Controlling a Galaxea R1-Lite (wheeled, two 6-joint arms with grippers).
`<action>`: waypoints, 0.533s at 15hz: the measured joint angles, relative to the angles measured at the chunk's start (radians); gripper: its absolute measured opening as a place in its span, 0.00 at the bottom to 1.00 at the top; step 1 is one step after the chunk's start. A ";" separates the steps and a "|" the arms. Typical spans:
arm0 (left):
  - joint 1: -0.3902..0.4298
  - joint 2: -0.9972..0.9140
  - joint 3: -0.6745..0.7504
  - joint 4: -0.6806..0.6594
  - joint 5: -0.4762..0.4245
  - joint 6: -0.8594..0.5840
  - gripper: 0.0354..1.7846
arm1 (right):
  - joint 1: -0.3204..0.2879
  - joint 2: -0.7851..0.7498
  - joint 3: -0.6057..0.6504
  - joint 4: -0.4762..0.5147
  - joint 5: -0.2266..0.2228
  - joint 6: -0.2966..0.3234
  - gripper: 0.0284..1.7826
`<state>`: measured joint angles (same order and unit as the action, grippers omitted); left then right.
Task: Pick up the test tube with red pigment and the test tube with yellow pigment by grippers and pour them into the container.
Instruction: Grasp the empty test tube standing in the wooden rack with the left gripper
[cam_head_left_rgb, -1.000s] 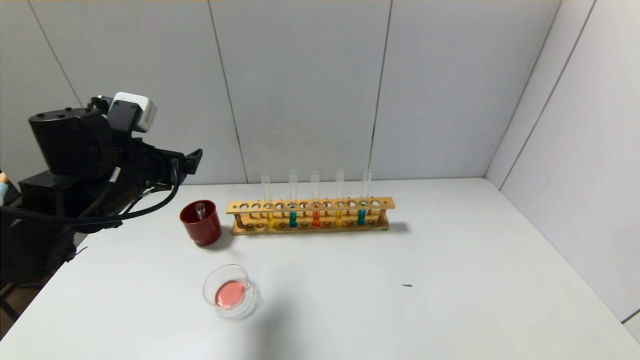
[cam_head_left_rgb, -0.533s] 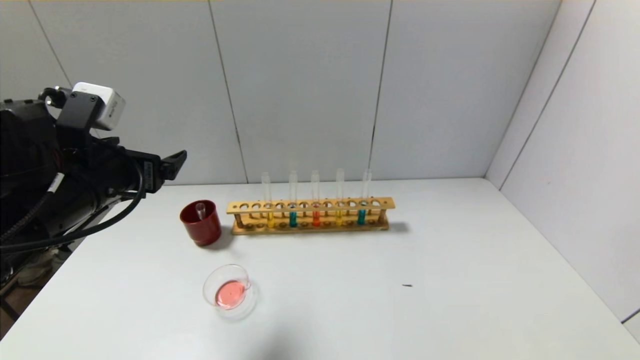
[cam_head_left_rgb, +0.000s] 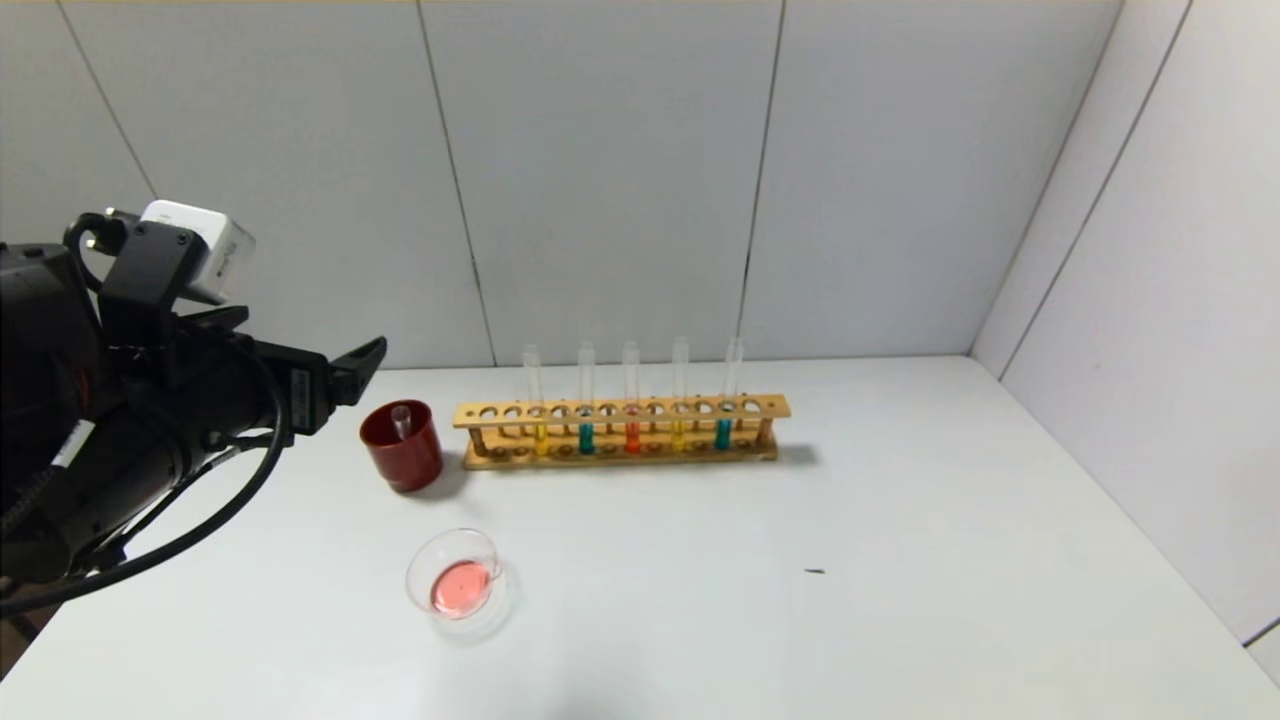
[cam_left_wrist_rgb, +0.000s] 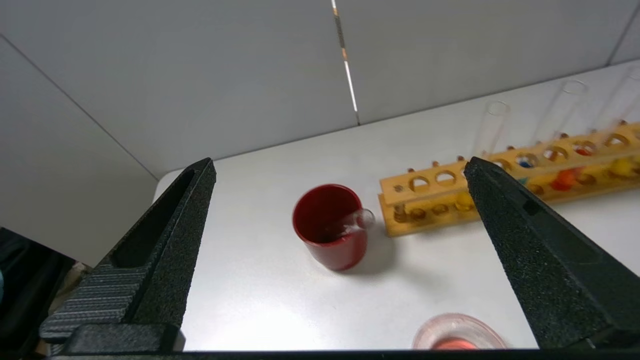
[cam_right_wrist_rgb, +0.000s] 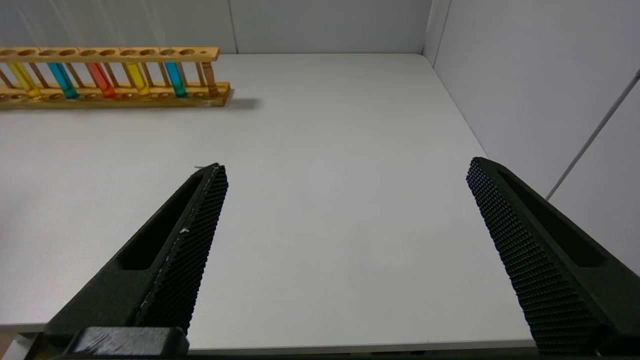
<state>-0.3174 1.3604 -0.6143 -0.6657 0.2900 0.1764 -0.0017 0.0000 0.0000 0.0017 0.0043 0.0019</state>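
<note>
Red's already been poured into the container (cam_head_left_rgb: 460, 585) and its empty tube dumped in the red cup (cam_head_left_rgb: 401, 446), yellow tube (cam_head_left_rgb: 540, 432) untouched, both grippers (cam_left_wrist_rgb: 340, 167) (cam_right_wrist_rgb: 345, 170) spread wide, nothing held.

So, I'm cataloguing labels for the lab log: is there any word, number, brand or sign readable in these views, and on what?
None can be read.
Small grey-white box on the left arm: a faint dark mark on its side, too small to read.
Wooden rack, red cup, glass dish and the tubes: no lettering visible.
Black fingers in both wrist views: plain, no print.
</note>
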 joint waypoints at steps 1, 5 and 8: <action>-0.023 -0.005 0.002 0.009 0.022 -0.013 0.98 | 0.000 0.000 0.000 0.000 0.000 0.000 0.98; -0.090 0.048 -0.038 0.019 0.041 -0.029 0.98 | 0.000 0.000 0.000 0.000 0.000 0.000 0.98; -0.128 0.140 -0.098 0.021 0.007 -0.144 0.98 | 0.000 0.000 0.000 0.000 0.000 0.000 0.98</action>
<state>-0.4453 1.5009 -0.7123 -0.6447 0.2966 0.0321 -0.0017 0.0000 0.0000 0.0019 0.0038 0.0023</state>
